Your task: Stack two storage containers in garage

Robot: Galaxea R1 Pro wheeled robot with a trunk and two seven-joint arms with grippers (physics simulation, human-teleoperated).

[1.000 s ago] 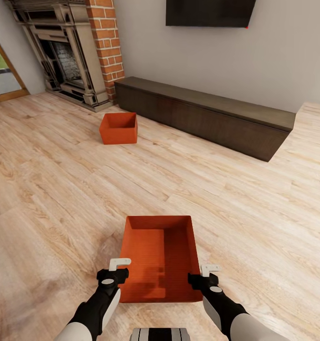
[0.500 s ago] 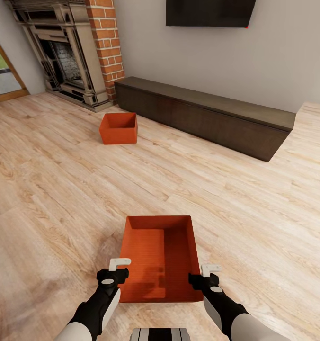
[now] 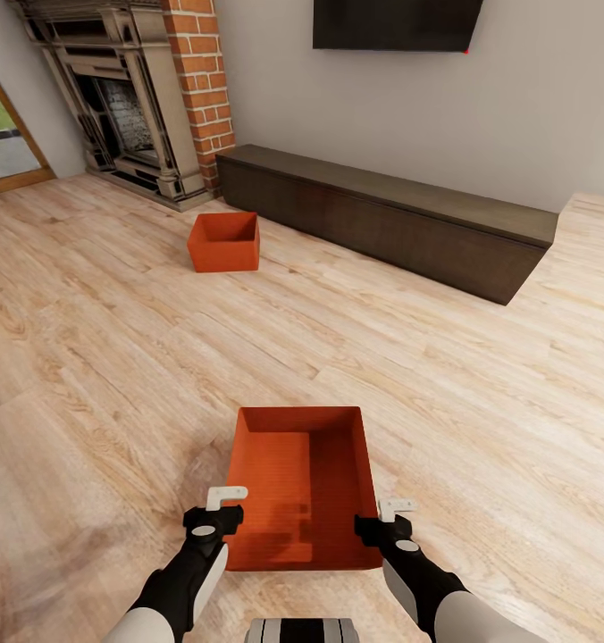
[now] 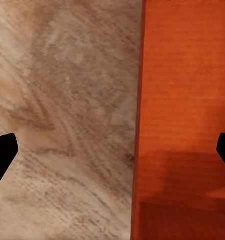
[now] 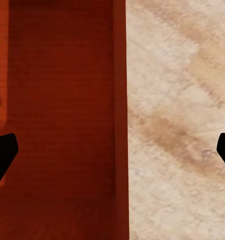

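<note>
Both claws stand wide open, holding nothing: left gripper (image 3: 214, 512) and right gripper (image 3: 384, 520) each straddle a side wall of the near container (image 3: 302, 487), evidently positioned for a two-handed lift. That container rests on the wood floor (image 3: 114, 375). The second container (image 3: 223, 242) sits well beyond, near the bench (image 3: 382, 219) end by the fireplace (image 3: 123, 98).

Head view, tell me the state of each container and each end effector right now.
Near container: upright, empty, on wood floor, between both end effectors.
Far container: upright, on floor near bench.
Left end effector: open, straddling near container's wall.
Right end effector: open, straddling opposite wall.

A home's living room (image 3: 114, 357): fireplace (image 3: 123, 107), wall TV (image 3: 396, 22), low bench (image 3: 382, 219)
</note>
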